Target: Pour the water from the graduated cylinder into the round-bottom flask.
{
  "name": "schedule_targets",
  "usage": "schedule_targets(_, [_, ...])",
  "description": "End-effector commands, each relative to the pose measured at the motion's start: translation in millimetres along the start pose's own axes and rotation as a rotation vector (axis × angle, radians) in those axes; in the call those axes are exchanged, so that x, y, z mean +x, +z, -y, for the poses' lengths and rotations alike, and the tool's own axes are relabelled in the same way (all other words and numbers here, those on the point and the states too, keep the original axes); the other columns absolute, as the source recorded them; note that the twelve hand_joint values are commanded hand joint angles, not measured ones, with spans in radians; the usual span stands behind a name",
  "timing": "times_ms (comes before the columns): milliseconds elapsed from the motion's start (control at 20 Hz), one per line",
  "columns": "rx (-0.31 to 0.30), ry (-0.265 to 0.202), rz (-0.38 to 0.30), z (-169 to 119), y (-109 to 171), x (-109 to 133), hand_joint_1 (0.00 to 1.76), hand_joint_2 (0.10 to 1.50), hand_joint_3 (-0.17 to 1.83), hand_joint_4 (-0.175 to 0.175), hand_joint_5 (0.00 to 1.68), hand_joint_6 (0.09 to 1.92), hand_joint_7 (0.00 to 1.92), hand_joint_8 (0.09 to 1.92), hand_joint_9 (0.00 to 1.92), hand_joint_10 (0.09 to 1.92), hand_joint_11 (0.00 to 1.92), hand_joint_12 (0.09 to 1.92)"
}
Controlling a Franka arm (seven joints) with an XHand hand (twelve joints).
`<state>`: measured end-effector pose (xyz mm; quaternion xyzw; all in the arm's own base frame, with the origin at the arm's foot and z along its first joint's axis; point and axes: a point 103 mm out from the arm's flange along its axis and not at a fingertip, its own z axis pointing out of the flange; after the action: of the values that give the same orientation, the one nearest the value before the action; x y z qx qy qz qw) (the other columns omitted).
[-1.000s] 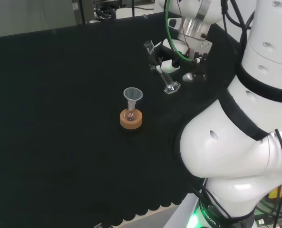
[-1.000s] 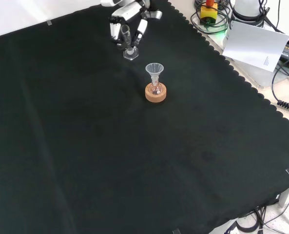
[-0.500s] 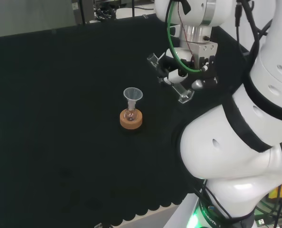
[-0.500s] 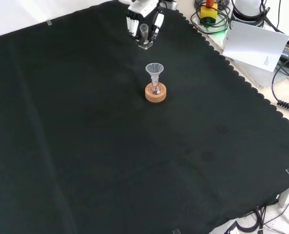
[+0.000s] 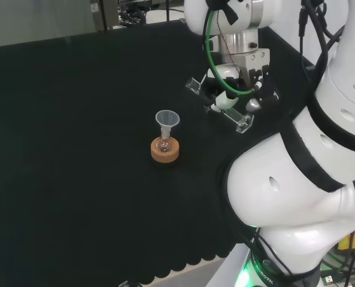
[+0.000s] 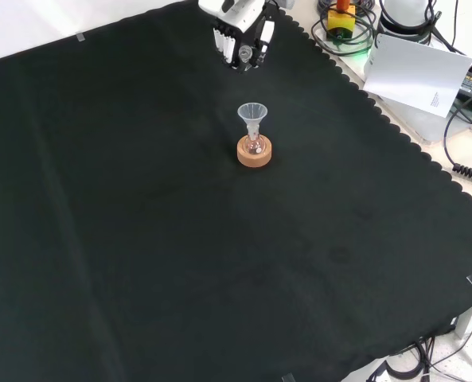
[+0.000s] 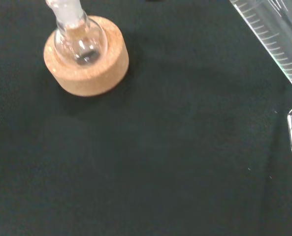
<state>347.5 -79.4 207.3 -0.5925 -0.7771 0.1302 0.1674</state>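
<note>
hand point(image 5: 234, 89) clamped around the tilted graduated cylinder point(image 5: 222, 106) (clear of the cloth), near the funnel-topped round-bottom flask point(image 5: 164, 143)

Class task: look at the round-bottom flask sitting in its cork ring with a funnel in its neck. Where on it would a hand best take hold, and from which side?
Probably the neck of the round-bottom flask, just under the funnel, approached from the side. The bulb sits sunk in the cork ring, so little of it is free, and the funnel's wide mouth blocks a grasp from above. The upright neck offers a narrow part to pinch.
</note>
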Motion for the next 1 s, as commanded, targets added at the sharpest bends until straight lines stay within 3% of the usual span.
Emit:
schedule_targets(50, [0.098,-0.007,0.065,-5,1,7,1.26,1.11,0.00,-0.175,0.99,0.98,1.02,0.97,1.36,0.13,1.16,0.84])
schedule_targets(300, [0.154,-0.013,0.079,-12,1,16,1.26,1.11,0.00,-0.175,0.99,0.98,1.02,0.97,1.36,0.13,1.16,0.84])
schedule_targets(650, [0.263,0.013,0.109,-19,4,20,1.26,1.10,0.00,-0.175,0.99,0.98,1.02,0.97,1.36,0.12,1.17,0.83])
schedule_targets(1000, [0.314,0.019,0.148,-22,5,22,1.26,1.10,0.00,-0.175,1.00,0.97,1.02,0.96,1.37,0.12,1.17,0.83])
